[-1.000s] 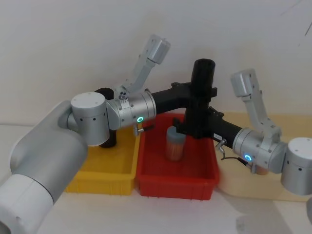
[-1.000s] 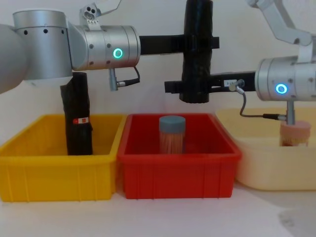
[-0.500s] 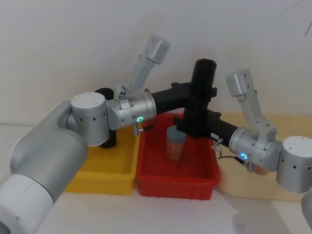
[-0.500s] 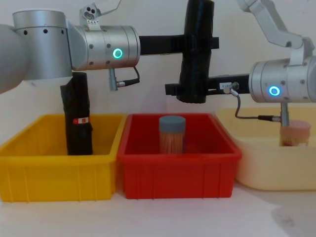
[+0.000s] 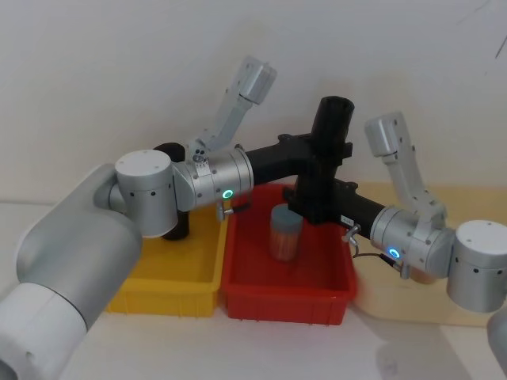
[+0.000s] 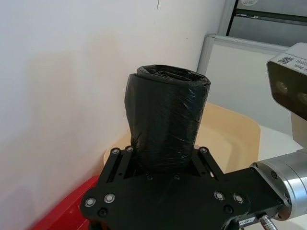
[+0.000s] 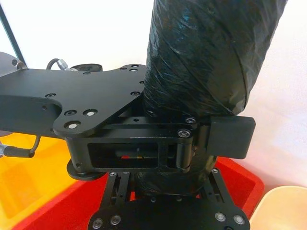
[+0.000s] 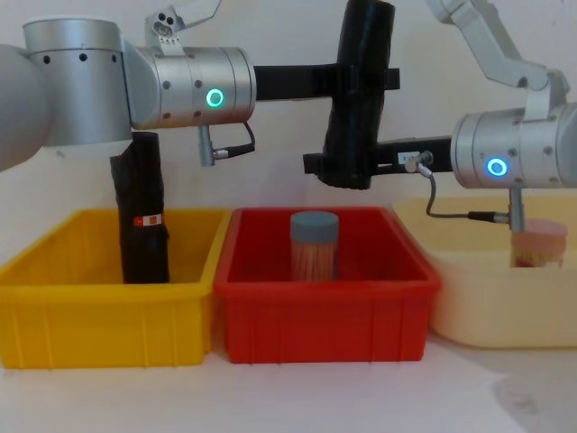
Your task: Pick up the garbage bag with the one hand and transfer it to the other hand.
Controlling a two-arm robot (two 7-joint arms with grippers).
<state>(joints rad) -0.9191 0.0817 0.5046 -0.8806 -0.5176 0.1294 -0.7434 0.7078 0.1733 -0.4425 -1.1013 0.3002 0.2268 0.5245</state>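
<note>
1. While held upright above the red plastic bin [image 8: 329,311], the glossy black cylindrical garbage bag roll [image 8: 359,95] is clenched near its top by the left claw [image 8: 365,79].
2. Lower down, the right claw [image 8: 347,169] clasps its base.

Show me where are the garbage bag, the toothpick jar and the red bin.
garbage bag [image 8: 361,99]: chest view, middle of roll.
toothpick jar [image 8: 315,227]: chest view, grey lid.
red bin [image 8: 325,311]: chest view, front wall.

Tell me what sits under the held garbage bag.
Below the garbage bag sits the red bin holding a toothpick jar. The bin's floor behind the front wall is hidden in the chest view.
</note>
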